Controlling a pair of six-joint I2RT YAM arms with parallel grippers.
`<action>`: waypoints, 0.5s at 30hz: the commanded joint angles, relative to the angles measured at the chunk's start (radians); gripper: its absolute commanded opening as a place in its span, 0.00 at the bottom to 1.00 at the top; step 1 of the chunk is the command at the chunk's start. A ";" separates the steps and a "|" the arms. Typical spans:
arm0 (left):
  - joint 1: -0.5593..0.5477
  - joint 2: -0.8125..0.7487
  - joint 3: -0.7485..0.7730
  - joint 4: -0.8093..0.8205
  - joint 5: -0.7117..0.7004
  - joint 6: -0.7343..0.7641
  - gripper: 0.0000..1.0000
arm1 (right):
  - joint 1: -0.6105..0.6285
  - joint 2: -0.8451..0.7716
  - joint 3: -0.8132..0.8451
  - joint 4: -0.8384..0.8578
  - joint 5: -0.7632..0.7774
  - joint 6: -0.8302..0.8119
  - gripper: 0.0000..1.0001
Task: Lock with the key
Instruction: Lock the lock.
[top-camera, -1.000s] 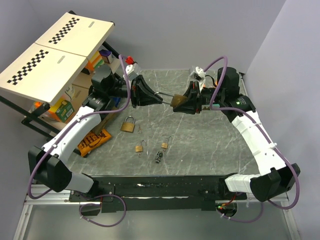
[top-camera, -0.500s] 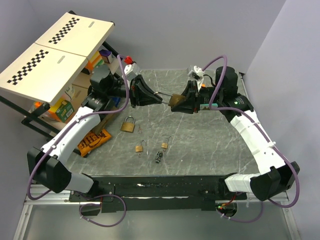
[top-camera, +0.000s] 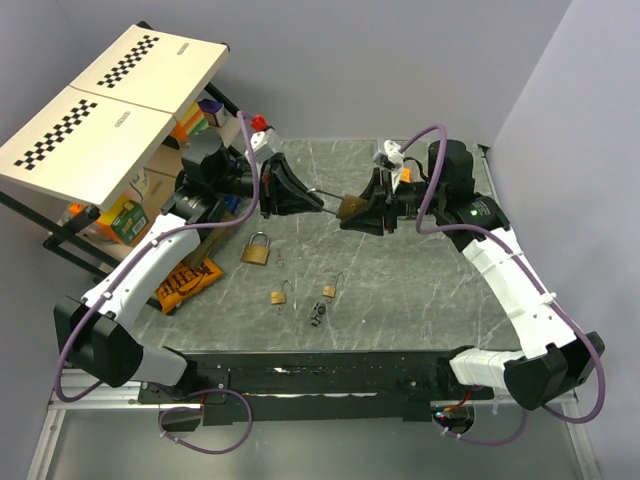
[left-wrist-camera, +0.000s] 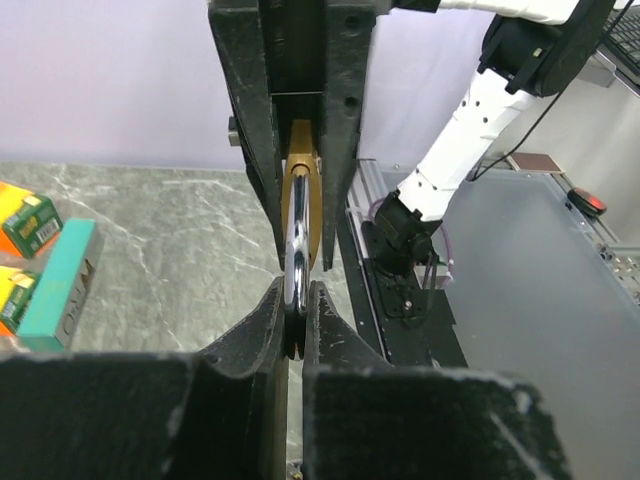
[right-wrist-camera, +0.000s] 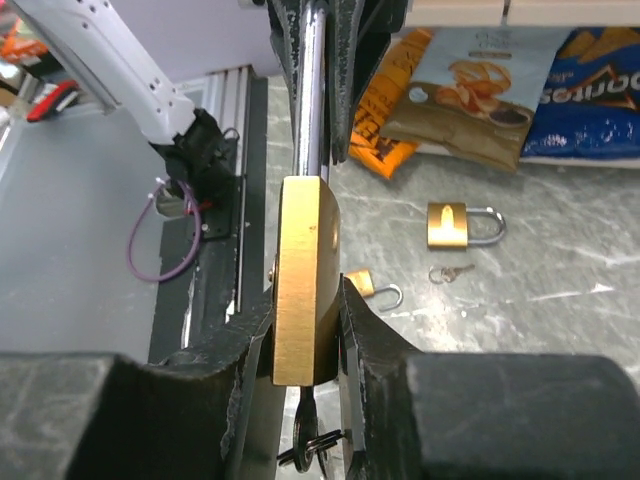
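A large brass padlock (top-camera: 351, 207) hangs in the air between both arms over the back of the table. My left gripper (left-wrist-camera: 295, 300) is shut on its steel shackle (left-wrist-camera: 297, 235). My right gripper (right-wrist-camera: 305, 312) is shut on the brass body (right-wrist-camera: 300, 270), one finger on each flat face. Below the body, a dark key with a ring (right-wrist-camera: 312, 445) sticks out of the underside. A tiny dark-grey thing lies on the table near the front, apart from both grippers.
A medium brass padlock (top-camera: 257, 250) and two small ones (top-camera: 279, 296) (top-camera: 329, 291) lie on the marble table (top-camera: 420, 290). An orange snack bag (top-camera: 187, 280) lies at the left edge. A shelf with checkerboard panels (top-camera: 110, 100) and boxes (top-camera: 122, 218) stands at the back left.
My right gripper has shifted a little to the left and turned, carrying the padlock body with it. The left gripper has kept its hold on the shackle and barely moved.
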 joint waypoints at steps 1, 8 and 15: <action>0.003 0.025 0.010 -0.106 -0.009 0.070 0.01 | 0.024 -0.074 -0.009 0.014 -0.016 -0.076 0.45; 0.045 -0.007 0.006 -0.216 0.008 0.138 0.01 | -0.102 -0.093 0.031 -0.270 0.024 -0.250 0.75; 0.046 -0.019 0.003 -0.209 0.018 0.143 0.01 | -0.117 -0.121 -0.010 -0.378 0.064 -0.324 0.73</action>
